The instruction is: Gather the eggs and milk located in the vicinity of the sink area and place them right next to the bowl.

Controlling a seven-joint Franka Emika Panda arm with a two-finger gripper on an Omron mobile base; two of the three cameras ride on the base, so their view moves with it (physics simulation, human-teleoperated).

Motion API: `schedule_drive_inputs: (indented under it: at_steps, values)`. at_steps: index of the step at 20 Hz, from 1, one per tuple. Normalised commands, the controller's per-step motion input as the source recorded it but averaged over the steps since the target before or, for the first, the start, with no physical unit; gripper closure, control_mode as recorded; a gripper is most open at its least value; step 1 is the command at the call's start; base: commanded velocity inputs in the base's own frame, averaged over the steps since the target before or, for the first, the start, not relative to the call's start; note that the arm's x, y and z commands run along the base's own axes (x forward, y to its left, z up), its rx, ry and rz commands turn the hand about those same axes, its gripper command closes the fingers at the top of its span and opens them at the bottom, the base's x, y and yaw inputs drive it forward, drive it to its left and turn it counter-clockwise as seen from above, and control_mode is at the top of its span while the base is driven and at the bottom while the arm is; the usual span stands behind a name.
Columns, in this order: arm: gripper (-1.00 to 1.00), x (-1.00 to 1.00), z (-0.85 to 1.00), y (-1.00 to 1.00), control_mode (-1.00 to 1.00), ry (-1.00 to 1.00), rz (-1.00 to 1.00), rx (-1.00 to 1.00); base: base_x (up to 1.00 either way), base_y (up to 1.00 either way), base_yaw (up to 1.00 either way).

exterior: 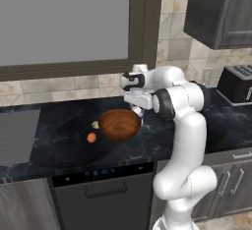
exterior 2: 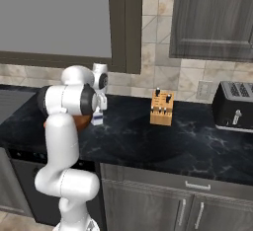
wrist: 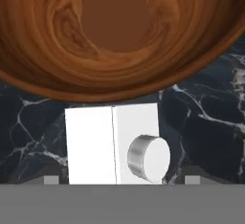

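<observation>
The milk, a white carton with a round cap, stands on the dark counter right beside the wooden bowl. My gripper hangs over the carton, open, with a gap between each fingertip and the carton's sides. In the left base view the gripper is at the right rim of the bowl. An orange-brown egg lies on the counter just left of the bowl. From the right, the milk's blue label shows behind my arm. The sink is at the far left.
A small pale-green object rests against the bowl's left edge. A knife block stands on the counter mid-right and a black toaster at the far right. Wall cabinets hang above.
</observation>
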Motion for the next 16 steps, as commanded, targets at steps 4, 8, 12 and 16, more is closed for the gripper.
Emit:
schedule_drive_inputs:
  at_steps: [4,8,12,16]
  values:
    - [-1.00,-0.22,-0.02,0.00,-1.00,-0.25,0.00,0.00,0.00,0.00,0.00]
    - [-1.00,-0.36,0.04,0.00,-1.00,-0.30,0.00,0.00,0.00,0.00,0.00]
    - [-1.00,-0.47,0.22,0.00,-1.00,-0.30,0.03,0.00,0.00,0.00,0.00]
    - [-1.00,-0.51,0.47,0.00,-1.00,-0.29,0.05,0.00,0.00,0.00,0.00]
